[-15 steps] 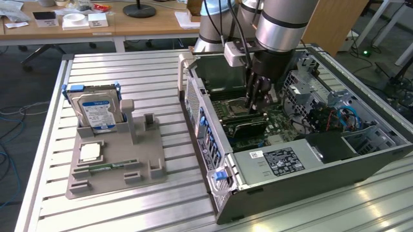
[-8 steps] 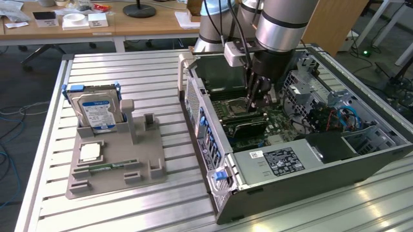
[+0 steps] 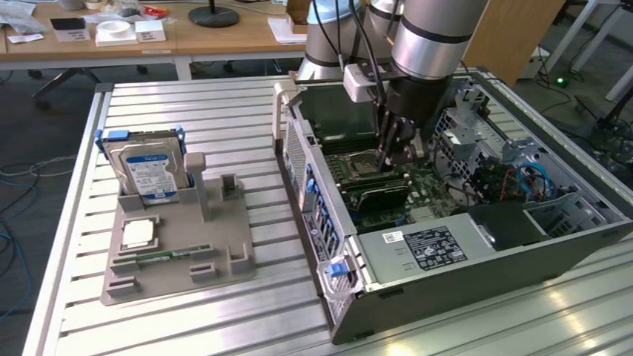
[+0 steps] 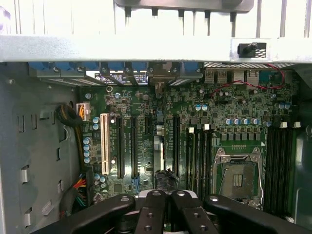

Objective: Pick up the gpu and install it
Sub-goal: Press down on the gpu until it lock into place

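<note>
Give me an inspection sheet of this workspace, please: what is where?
Surface: ribbed metal table, bearing an open computer case.
Job's things: gpu on edge on the case's motherboard, under the claw.
Clutter: grey holder with hard drive, processor chip, memory stick.
Grippers: claw shut, inside the case; no grip on the gpu.
Cables: red and blue leads in the case; floor cables.
Surroundings: wooden desk behind.

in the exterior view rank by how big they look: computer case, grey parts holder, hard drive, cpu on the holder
1. computer case
2. grey parts holder
3. hard drive
4. cpu
</note>
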